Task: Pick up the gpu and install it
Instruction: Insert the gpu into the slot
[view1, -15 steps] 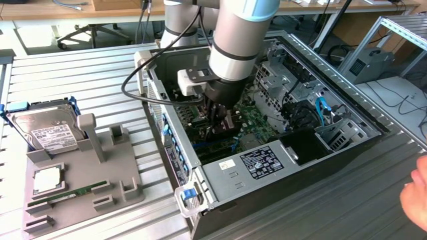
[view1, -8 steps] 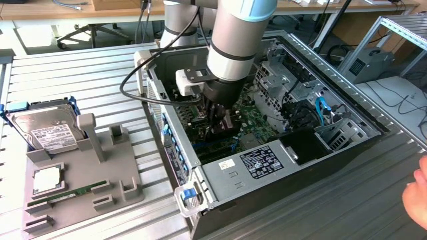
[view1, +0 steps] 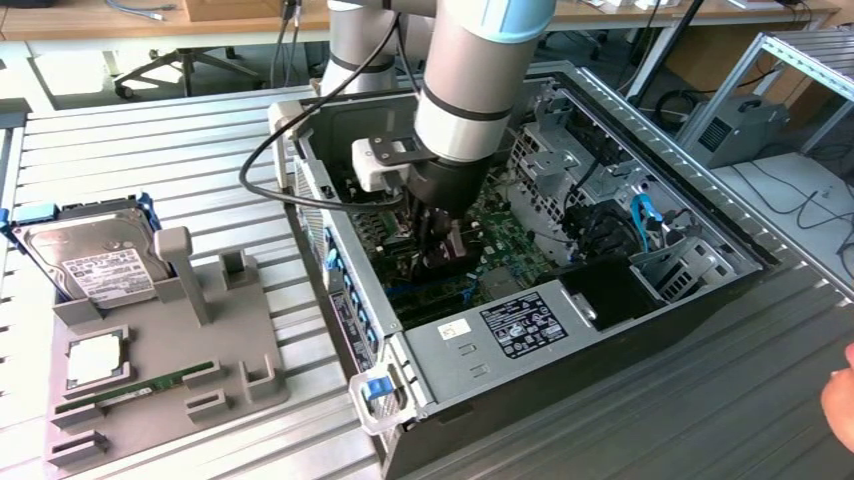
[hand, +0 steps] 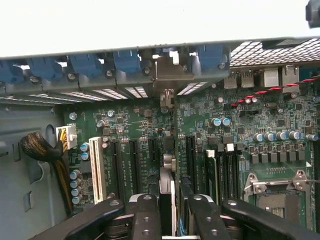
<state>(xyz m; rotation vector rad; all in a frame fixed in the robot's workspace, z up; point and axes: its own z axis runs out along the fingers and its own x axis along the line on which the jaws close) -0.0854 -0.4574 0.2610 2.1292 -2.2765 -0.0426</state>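
Note:
My gripper (view1: 438, 245) reaches down into the open computer case (view1: 694, 300), shut on the gpu (view1: 454, 265), which stands on edge over the green motherboard (view1: 514, 245). In the wrist view the black fingers (hand: 145, 215) clamp the card's thin edge (hand: 167, 190) from both sides. The card runs along a black expansion slot (hand: 189, 155) toward the case's rear wall. Its silver bracket (hand: 170, 75) sits at the rear slot openings among the blue latches (hand: 127, 62). I cannot tell whether the card is seated in the slot.
A grey holder (view1: 174, 350) on the exterior view's left carries a silver hard drive (view1: 87, 255), a green memory stick (view1: 134, 385) and a square chip (view1: 94, 358). Cables and drive cages (view1: 627, 230) crowd the case. A hand (view1: 841, 395) shows at the right edge.

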